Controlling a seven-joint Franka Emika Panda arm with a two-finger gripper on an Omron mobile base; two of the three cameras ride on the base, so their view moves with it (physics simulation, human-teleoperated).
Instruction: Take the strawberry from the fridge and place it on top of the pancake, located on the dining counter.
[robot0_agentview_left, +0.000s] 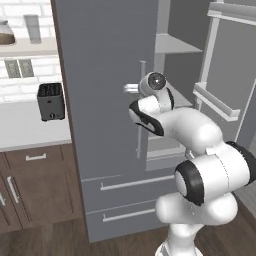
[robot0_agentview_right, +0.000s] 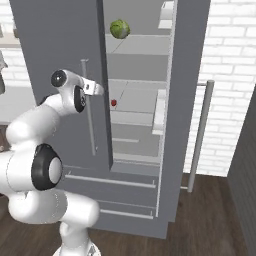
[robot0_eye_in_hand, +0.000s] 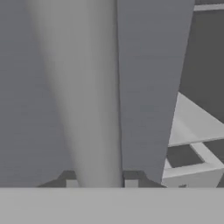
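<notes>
Pincer (robot0_agentview_right: 98, 90) is clamped on the upright silver bar handle (robot0_agentview_right: 89, 115) of the fridge (robot0_agentview_right: 60, 45) left door, bar running straight between the fingertips (robot0_eye_in_hand: 71, 183). Strawberry (robot0_agentview_right: 113, 102), tiny, red and cone-shaped, sits on a pale shelf (robot0_agentview_right: 135, 102) inside, past the door edge, to the pincer's right and deeper in.

Red strawberry (robot0_agentview_right: 113, 102) on fridge (robot0_agentview_right: 60, 40) shelf
</notes>
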